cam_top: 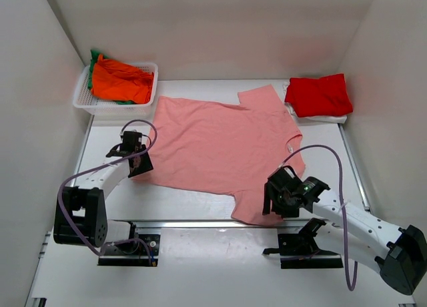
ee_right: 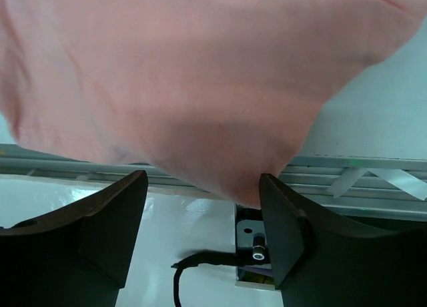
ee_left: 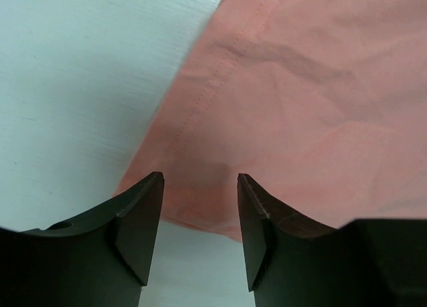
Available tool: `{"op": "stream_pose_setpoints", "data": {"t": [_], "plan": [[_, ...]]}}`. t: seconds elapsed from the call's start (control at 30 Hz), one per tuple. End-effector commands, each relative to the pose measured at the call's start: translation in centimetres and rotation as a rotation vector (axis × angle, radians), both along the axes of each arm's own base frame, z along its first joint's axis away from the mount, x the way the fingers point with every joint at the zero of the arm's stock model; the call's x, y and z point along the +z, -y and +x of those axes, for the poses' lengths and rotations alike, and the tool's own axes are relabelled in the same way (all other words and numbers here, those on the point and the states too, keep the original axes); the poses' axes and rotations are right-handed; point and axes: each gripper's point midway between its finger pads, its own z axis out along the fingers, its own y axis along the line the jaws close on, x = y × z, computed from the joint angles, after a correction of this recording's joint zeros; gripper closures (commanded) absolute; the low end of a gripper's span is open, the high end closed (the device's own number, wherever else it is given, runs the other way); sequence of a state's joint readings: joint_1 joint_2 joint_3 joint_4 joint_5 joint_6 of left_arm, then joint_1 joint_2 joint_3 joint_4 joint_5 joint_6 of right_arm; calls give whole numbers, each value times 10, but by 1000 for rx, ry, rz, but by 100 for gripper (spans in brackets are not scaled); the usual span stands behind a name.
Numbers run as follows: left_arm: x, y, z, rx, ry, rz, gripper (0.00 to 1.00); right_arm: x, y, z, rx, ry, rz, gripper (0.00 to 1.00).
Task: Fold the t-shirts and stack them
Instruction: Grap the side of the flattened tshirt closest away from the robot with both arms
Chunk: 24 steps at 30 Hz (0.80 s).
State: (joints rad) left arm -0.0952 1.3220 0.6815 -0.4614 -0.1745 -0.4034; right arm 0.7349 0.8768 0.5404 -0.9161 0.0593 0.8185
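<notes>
**Pink shirt spread flat, a gripper at each near corner**

The large salmon-pink fabric t-shirt (cam_top: 220, 140) lies spread across the middle of the white table (cam_top: 187, 203), its near hem reaching the metal rail (cam_top: 200, 223). The right wrist view shows it only as a blurred pink bulge filling most of the frame. In the white latticed plastic basket (cam_top: 81, 101) at the far left corner, the crumpled orange t-shirt (cam_top: 120, 83) covers all but a strip of the green t-shirt (cam_top: 94, 56). The folded bright red t-shirt (cam_top: 319, 95) at far right hides most of a white cloth (cam_top: 325, 118) beneath it.

The left arm (cam_top: 100, 177) reaches forward, bent low. The left gripper (ee_left: 200, 180) stands spread over the pink shirt's left near corner, which lies flat on the table. The right arm (cam_top: 353, 220) crosses inward from the right. The right gripper (ee_right: 203, 177) has its fingers apart with pink fabric sagging between them; whether they pinch it cannot be told.

Plain white walls (cam_top: 40, 87) enclose the table on three sides.
</notes>
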Motion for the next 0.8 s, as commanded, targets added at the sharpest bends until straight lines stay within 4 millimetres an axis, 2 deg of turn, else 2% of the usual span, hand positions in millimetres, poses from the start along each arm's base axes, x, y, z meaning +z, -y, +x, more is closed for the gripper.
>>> {"op": "stream_pose_setpoints", "data": {"t": [0.0, 0.1, 0.2, 0.3, 0.33, 0.37, 0.4, 0.43, 0.47, 0.53, 0.73, 0.77], "plan": [[-3, -4, 2, -10, -25, 31, 40, -7, 3, -9, -17, -46, -14, 34], [-12, 4, -5, -50, -84, 16, 40, -17, 2, -22, 13, -111, -48, 29], [-20, 11, -12, -84, -132, -5, 40, -29, -6, -26, 17, -131, -41, 30], [-30, 15, -16, -113, -178, 0, 40, -41, -4, -30, 15, -166, -73, 31], [-34, 16, -18, -120, -194, -2, 41, -43, -4, -30, 5, -171, -78, 34], [-39, 17, -24, -126, -216, -5, 54, -46, -2, -28, 11, -167, -95, 50], [-41, 19, -23, -133, -222, -8, 65, -46, -2, -25, 3, -160, -91, 61], [-41, 20, -23, -136, -219, -14, 85, -46, -3, -24, -3, -159, -81, 97], [-39, 21, -23, -147, -218, -9, 100, -44, -6, -19, -4, -136, -61, 100], [-30, 21, -19, -139, -182, -12, 100, -33, -10, -10, -22, -103, -30, 100], [7, 20, -10, -156, -91, -19, 100, 4, 0, 9, -8, -34, -39, 100], [29, 29, 2, -184, -55, -44, 100, 33, -2, 29, 11, 23, 17, 100]]}}
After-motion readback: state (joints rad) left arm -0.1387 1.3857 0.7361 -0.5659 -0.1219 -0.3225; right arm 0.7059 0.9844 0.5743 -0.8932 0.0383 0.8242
